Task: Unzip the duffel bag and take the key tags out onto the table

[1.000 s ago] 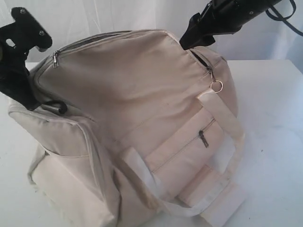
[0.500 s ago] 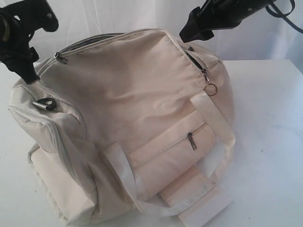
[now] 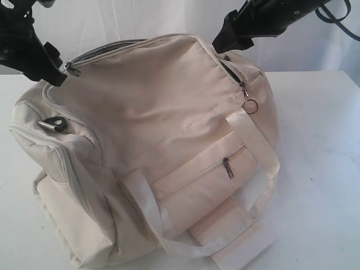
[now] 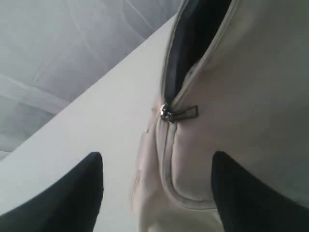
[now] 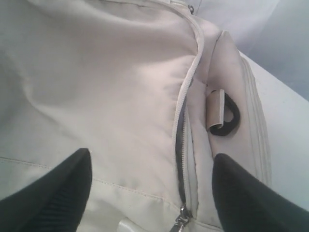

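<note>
The cream duffel bag (image 3: 163, 129) lies on the white table (image 3: 320, 169), its top zipper partly parted with dark lining (image 4: 198, 38) showing. My left gripper (image 3: 52, 72) hovers open by the bag's left end, its fingers (image 4: 72, 193) straddling the seam just short of the grey zipper pull (image 4: 179, 113). My right gripper (image 3: 223, 40) is open above the right end, over the zipper line and its slider (image 5: 182, 217). A ringed pull (image 3: 251, 104) dangles at that end. The key tags are hidden.
A dark D-ring (image 3: 52, 124) sits on the bag's left end panel and another black one (image 5: 227, 116) shows in the right wrist view. Pale webbing handles (image 3: 259, 152) and a front zip pocket (image 3: 208, 174) face the camera. A white curtain backs the table.
The left gripper has risen from the D-ring on the bag's left end up to the top zipper pull. The bag has stayed in about the same place. The right arm has barely moved.
</note>
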